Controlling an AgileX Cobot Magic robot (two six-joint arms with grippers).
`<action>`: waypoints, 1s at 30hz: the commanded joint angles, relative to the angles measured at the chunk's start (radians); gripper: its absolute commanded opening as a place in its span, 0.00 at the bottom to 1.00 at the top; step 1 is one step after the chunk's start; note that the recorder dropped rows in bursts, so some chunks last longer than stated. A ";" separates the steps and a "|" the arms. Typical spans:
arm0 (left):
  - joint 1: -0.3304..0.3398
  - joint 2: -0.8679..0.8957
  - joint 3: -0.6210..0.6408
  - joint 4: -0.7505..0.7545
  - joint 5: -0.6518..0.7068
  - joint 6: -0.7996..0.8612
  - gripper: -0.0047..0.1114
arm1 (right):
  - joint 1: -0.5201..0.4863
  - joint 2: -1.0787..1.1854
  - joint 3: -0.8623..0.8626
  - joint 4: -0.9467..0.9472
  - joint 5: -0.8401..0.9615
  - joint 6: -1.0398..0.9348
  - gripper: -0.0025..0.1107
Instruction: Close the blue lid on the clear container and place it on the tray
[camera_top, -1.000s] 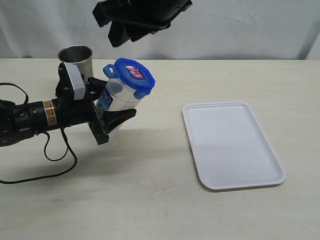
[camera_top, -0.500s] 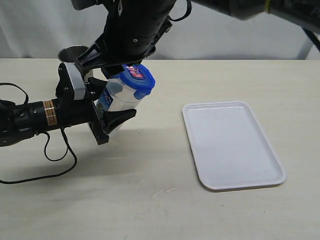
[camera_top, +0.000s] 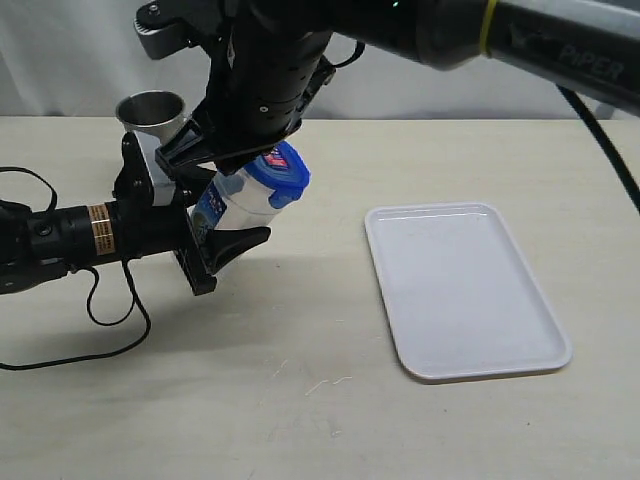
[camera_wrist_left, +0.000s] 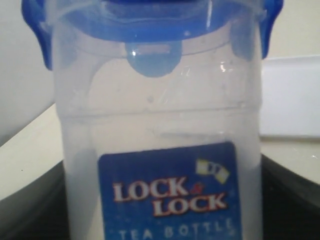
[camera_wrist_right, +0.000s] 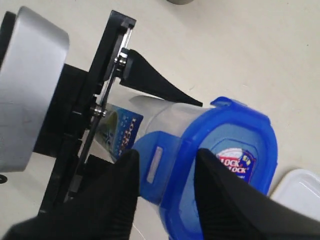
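Note:
My left gripper (camera_top: 232, 215) is shut on the clear container (camera_top: 235, 200), holding it tilted above the table at the left. The container fills the left wrist view. The blue lid (camera_top: 285, 170) sits on the container's mouth, its red-and-white sticker (camera_wrist_right: 235, 162) facing up. My right gripper (camera_wrist_right: 167, 152) reaches down from above. Its fingers (camera_wrist_right: 125, 170) pinch the lid's edge, one outside a flap (camera_wrist_right: 157, 165), the other on the lid's top face. The white tray (camera_top: 460, 290) lies flat at the right, with nothing on it.
A grey metal cup (camera_top: 150, 108) stands behind the left gripper, close to the container. The left arm's cable (camera_top: 110, 320) loops over the table at the front left. The right arm's bulk (camera_top: 270, 70) hangs over the container.
The right arm came down from above onto the lid and its jaws narrowed around the lid's edge. The left gripper kept its hold and the container dipped slightly.

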 joint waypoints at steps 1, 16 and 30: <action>0.001 -0.011 -0.007 -0.020 -0.081 -0.003 0.04 | 0.045 0.035 0.004 -0.134 0.053 -0.004 0.28; 0.001 -0.011 -0.007 -0.004 -0.081 0.003 0.04 | 0.073 0.104 0.004 -0.296 0.123 0.035 0.12; 0.001 -0.011 -0.007 -0.004 -0.081 0.009 0.04 | 0.075 0.060 -0.015 -0.266 0.069 -0.041 0.12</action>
